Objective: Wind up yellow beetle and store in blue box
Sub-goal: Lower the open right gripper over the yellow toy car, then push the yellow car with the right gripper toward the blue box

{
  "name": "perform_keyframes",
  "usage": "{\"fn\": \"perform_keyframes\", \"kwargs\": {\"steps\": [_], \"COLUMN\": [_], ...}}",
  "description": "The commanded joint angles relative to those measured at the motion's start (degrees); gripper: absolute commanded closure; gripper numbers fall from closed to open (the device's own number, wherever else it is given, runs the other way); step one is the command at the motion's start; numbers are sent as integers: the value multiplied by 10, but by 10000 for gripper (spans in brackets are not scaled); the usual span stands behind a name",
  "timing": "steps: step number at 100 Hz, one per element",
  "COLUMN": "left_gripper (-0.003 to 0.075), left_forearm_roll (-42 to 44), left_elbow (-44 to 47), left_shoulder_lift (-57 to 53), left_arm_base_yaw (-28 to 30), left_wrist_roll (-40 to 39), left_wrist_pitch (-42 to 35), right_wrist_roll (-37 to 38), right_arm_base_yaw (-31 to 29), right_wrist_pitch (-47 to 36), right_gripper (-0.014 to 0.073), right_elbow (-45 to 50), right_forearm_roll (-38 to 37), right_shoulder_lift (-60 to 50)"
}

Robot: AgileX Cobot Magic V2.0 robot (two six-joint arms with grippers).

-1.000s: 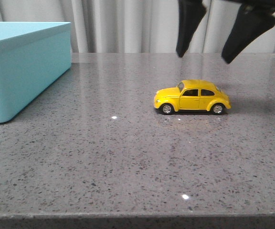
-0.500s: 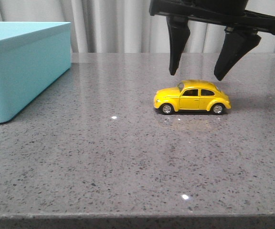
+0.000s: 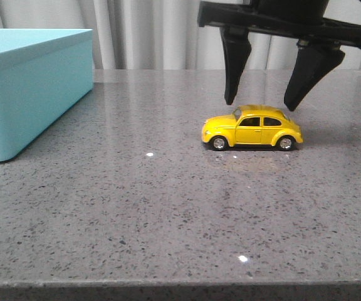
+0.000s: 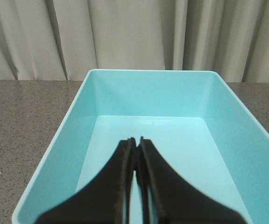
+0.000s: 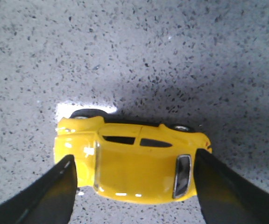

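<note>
The yellow beetle [image 3: 252, 127] stands on its wheels on the grey speckled table, right of centre, nose pointing left. My right gripper [image 3: 259, 105] hangs open just above its roof, one finger over the front and one over the rear. In the right wrist view the car [image 5: 134, 163] lies between the two spread fingers of the right gripper [image 5: 132, 161], and they do not touch it. The blue box [image 3: 24, 88] stands at the far left. My left gripper [image 4: 135, 140] is shut and empty above the inside of the box [image 4: 148, 93].
The grey speckled table [image 3: 168, 207] runs from the near edge back to pale curtains [image 3: 162, 31]. The box's right wall stands well left of the car, with bare tabletop between them.
My right gripper has come down from the top of the view to just above the car's roof, jaws still open. The car and box have not moved.
</note>
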Motion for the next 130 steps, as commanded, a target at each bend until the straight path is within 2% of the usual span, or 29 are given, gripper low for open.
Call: {"fn": "perform_keyframes", "kwargs": {"steps": [1,42,83,106,130], "left_gripper": [739,739,739,739,739], "left_forearm_roll": [-5,-5,-5,-5,-5], "left_elbow": [-21,-21,-21,-21,-21], "left_shoulder_lift": [3,3,3,3,3], "left_arm_base_yaw": [-4,-4,-4,-4,-4], "left_wrist_roll": [-4,-4,-4,-4,-4], "left_wrist_pitch": [-48,-48,-48,-48,-48], "right_wrist_roll": [0,3,9,13,13], "right_arm_base_yaw": [-1,-1,-4,-43,-63], "right_wrist_pitch": [-4,6,70,118,113], "right_gripper": [64,64,64,64,64], "right_elbow": [-18,-18,-18,-18,-18], "right_forearm_roll": [-6,-44,-155,-191,-195], "right_shoulder_lift": [-16,-12,-12,-17,-49]}}
